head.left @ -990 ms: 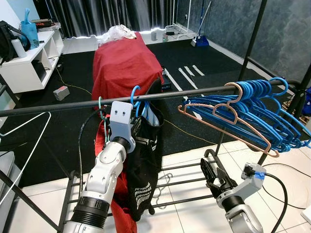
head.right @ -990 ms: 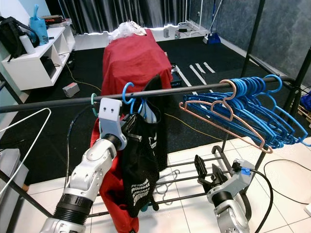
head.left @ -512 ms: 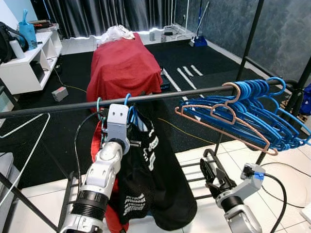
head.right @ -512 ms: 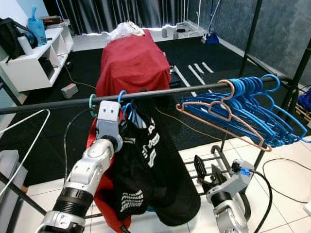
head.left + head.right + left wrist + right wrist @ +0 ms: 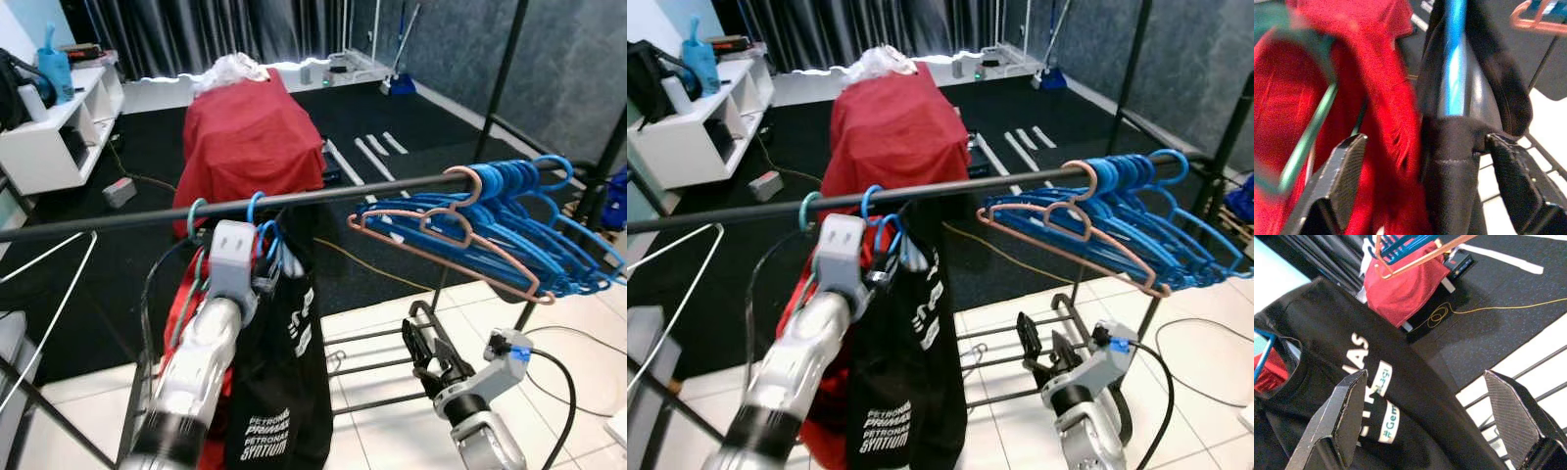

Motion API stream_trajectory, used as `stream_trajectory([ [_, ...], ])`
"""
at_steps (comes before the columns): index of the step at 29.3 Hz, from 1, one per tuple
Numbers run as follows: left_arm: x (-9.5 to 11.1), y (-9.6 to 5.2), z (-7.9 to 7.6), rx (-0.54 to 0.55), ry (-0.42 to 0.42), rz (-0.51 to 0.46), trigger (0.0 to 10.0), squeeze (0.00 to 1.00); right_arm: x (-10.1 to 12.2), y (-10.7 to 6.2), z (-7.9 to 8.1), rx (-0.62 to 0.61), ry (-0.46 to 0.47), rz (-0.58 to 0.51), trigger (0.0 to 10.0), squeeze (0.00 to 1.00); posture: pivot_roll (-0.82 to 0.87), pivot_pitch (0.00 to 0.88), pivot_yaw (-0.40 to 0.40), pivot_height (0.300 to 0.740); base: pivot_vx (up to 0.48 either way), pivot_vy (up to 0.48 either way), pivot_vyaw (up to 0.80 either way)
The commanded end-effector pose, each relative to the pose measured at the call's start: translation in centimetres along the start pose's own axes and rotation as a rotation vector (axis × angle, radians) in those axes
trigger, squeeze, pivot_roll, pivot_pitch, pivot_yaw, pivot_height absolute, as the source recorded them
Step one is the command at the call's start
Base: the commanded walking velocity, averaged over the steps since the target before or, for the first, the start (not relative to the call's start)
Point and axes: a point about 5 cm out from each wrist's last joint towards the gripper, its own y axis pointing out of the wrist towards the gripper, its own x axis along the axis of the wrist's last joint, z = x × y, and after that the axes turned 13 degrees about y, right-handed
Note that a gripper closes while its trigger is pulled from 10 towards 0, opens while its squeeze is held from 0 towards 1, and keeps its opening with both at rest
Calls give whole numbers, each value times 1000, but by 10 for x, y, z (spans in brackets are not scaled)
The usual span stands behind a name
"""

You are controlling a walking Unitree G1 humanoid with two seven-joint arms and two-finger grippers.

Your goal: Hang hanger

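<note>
The left gripper (image 5: 1415, 191) is raised just under the rail (image 5: 323, 196), its fingers (image 5: 1342, 166) spread wide with the collar of the black shirt (image 5: 279, 382) and the neck of the blue hanger (image 5: 1454, 63) between them but not pinched, so it seems to have hold of nothing. The hanger's hook (image 5: 257, 208) sits over the rail beside a teal hook (image 5: 193, 213) carrying a red garment (image 5: 1298, 112), so the hanging looks done and only pulling the arm clear remains. The right gripper (image 5: 428, 352) waits low on the right, wide open and empty, below the bunch of blue hangers (image 5: 509, 230).
</note>
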Motion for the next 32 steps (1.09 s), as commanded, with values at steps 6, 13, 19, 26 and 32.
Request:
stream_trajectory([
  [6, -19, -28, 14, 18, 28, -12, 10000, 1000, -2, 0, -1, -4, 17, 5, 10000, 0, -132, 0, 28, 740, 0, 0, 0],
  [13, -30, -53, 20, -4, -4, -40, 10000, 780, -1, 0, -2, -2, 18, 8, 10000, 0, -116, 0, 15, 740, 0, 0, 0],
  [19, -19, -59, 10, -112, -32, -123, 10000, 71, 0, 0, -3, -2, 15, 11, 10000, 0, -121, 0, 14, 740, 0, 0, 0],
  [26, -39, -76, 2, -168, 21, -61, 10000, 0, 0, 0, -3, -2, 15, 10, 10000, 0, -117, 0, 23, 740, 0, 0, 0],
  [32, -65, -76, 2, -62, 21, 69, 10000, 0, 0, 1, -3, -2, 16, 8, 10000, 0, -116, 0, 20, 740, -210, 0, 0],
])
